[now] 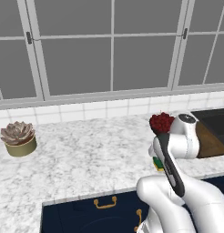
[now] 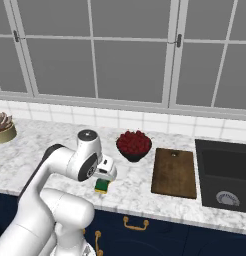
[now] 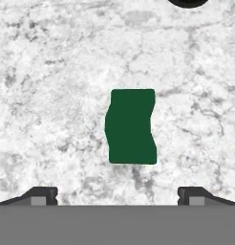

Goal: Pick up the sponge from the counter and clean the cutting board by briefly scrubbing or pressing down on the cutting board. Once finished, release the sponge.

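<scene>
I have the gripper point(image 3: 117, 195) hanging directly above the sponge point(image 3: 132, 126), jaws spread full, nothing held. In hand view the fingertips point(image 3: 43, 195) sit wide either side, sponge green face up, centred between them, long axis running along the view, not across.

Sponge lies on the counter point(image 2: 55, 137) near the front edge, just in front of the fruit bowl point(image 2: 134, 145). Board point(image 2: 174, 172) is to the right, beside the sink point(image 2: 225, 180), untouched. Succulent pot point(image 1: 19, 139) far left, irrelevant.

Step, as I judge it: pre-grasp, descent pending.

Risks:
- Sponge is soft; shallow descent = pinch on top layer only, likely slip in transit.
- Overshoot = tips hit stone.
- Bowl close behind; a low swing toward the board could clip it.
- Wavy sponge sides may let it twist as jaws close.
</scene>
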Available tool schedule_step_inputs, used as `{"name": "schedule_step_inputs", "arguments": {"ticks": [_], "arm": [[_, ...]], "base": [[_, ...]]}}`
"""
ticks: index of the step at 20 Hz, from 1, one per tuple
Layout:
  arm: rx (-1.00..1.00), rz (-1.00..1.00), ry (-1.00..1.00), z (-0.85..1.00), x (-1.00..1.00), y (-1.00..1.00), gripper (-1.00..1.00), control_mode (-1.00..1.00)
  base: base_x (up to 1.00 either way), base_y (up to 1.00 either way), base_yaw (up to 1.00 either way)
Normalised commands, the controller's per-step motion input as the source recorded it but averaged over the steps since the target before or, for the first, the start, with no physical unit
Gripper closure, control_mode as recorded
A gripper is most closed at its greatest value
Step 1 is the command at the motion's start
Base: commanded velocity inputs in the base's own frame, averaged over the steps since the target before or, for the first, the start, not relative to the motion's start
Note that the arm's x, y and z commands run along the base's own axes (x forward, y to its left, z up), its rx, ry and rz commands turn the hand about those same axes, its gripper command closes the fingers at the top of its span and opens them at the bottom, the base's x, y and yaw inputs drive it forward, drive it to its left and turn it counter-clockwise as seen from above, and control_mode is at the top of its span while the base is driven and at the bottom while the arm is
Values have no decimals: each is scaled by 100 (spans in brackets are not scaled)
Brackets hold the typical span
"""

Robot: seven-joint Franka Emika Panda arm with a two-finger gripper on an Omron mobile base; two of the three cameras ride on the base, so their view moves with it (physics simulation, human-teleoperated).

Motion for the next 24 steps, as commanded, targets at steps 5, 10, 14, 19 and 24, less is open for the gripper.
{"name": "schedule_step_inputs", "arguments": {"ticks": [5,10,14,19,24], "arm": [[-1,0,0,-45,4,-17,-100,-100],[0,0,-1,0,25,15,-100,-100],[-1,0,3,-5,11,16,-100,-100],[-2,0,2,-26,8,1,-100,-100],[-2,0,6,-40,3,0,-100,-100]], "base": [[0,0,0],[0,0,0],[0,0,0],[0,0,0],[0,0,0]]}}
